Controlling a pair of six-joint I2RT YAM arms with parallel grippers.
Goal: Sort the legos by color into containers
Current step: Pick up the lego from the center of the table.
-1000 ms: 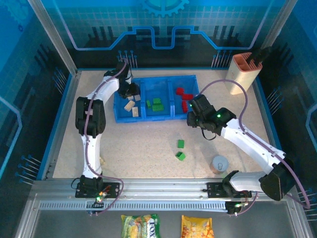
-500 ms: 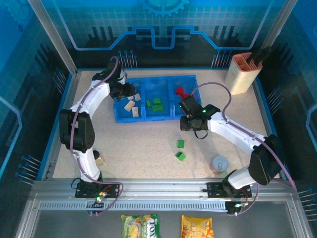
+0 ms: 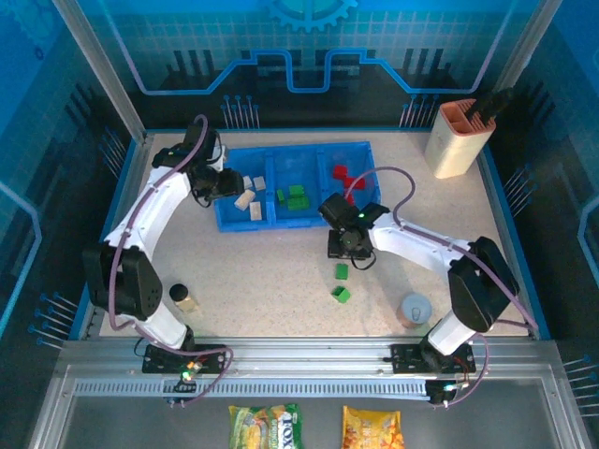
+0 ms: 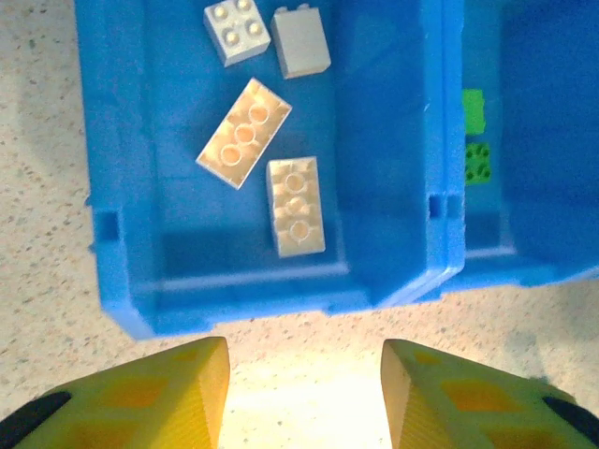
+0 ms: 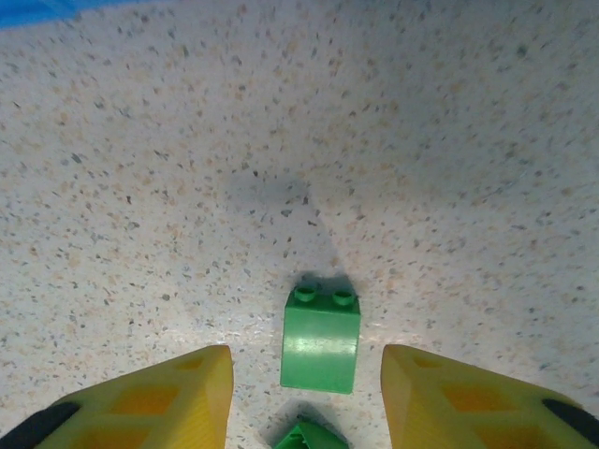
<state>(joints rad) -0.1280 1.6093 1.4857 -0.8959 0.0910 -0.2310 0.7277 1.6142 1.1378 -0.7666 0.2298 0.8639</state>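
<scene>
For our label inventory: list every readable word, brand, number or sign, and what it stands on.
No text reads clearly.
Green-and-yellow snack packet: white lettering, too blurred to read.
Orange snack packet: print too small to read.
Back panel: gear emblem, no words.
Cream bricks: no markings.

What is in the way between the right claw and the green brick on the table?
Nothing that I can see. The right gripper is open, and the green brick lies on the bare table, below its fingers. A second green brick sits close beside it, on the near side.
</scene>
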